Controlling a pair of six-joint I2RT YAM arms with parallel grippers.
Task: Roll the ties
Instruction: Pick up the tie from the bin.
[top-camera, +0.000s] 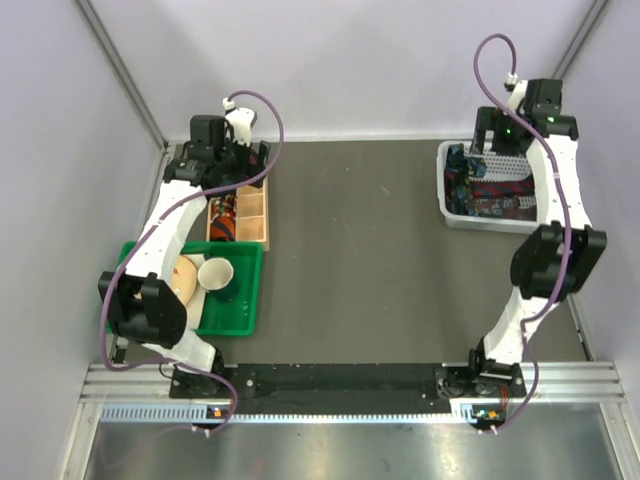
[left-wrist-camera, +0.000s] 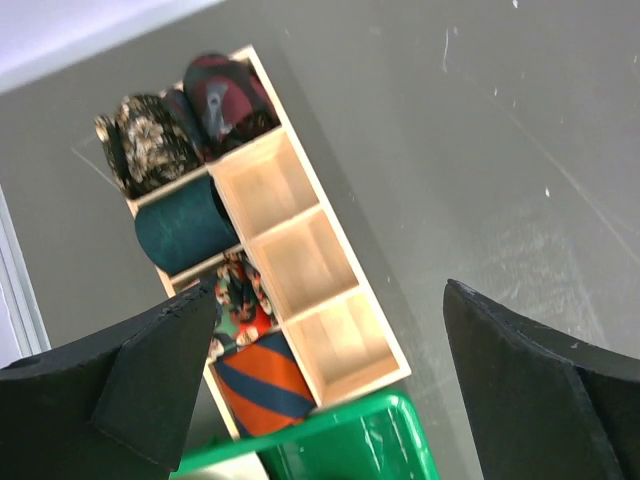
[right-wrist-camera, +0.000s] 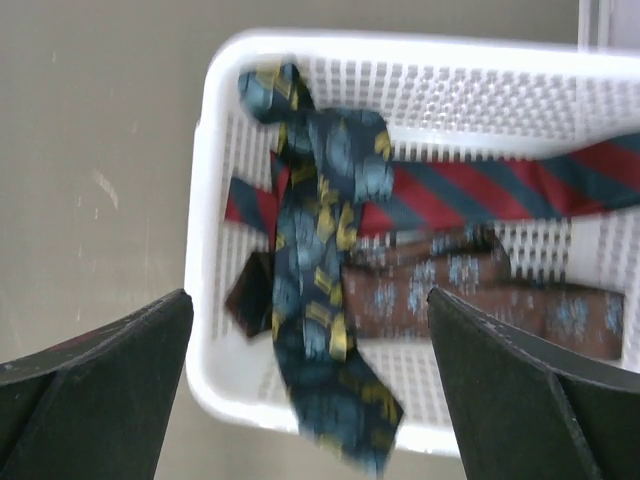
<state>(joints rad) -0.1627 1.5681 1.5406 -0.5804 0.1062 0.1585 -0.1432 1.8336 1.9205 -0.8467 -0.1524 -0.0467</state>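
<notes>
- Left gripper (left-wrist-camera: 325, 300) is hanging wide open, gripping nothing, over the wooden box (left-wrist-camera: 300, 265). Rolled ties (left-wrist-camera: 185, 228) are sitting in its left cells, upper left of frame.
- Right gripper (right-wrist-camera: 308, 298) is hovering wide open and empty. Loose ties (right-wrist-camera: 310, 260) are lying in the white basket (right-wrist-camera: 205, 120), frame centre, between its fingers.

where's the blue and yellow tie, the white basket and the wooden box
blue and yellow tie (right-wrist-camera: 318, 240): right wrist view, mid-length of the fabric
white basket (right-wrist-camera: 210, 200): right wrist view, its left wall
wooden box (left-wrist-camera: 300, 262): left wrist view, floor of an empty compartment
</notes>
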